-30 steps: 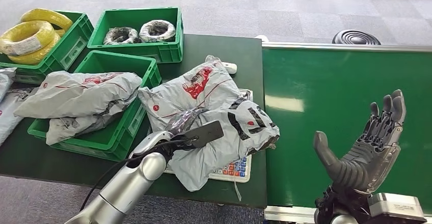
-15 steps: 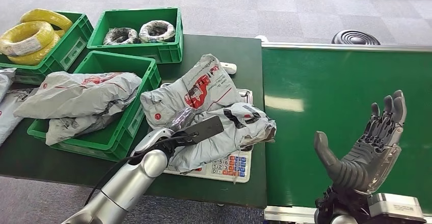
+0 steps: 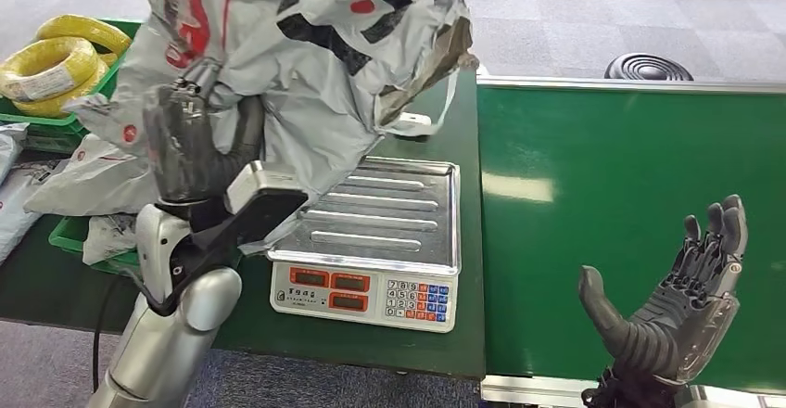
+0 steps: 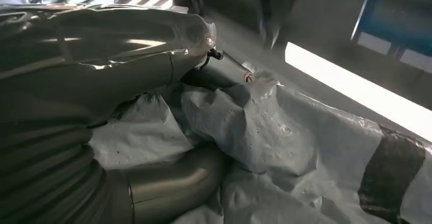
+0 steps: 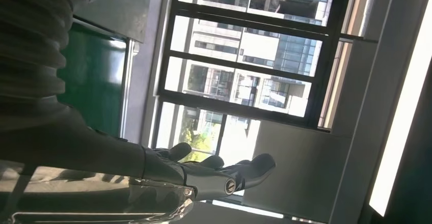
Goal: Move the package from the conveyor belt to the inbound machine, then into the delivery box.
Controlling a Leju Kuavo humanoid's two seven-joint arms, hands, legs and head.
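Above the scale (image 3: 371, 232), left hand (image 3: 190, 144) grips the raised package (image 3: 306, 46); right hand (image 3: 672, 311) upright, fingers spread, empty.

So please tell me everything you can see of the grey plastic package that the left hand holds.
The grey plastic package is a soft, crumpled mailer bag with red print and black tape strips. The left hand grips it from below and holds it in the air, above the silver-topped weighing scale, not touching it. A loose strip hangs from its right end.

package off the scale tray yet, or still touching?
Apart. The head view shows the package held up by the left hand, bare scale tray below.
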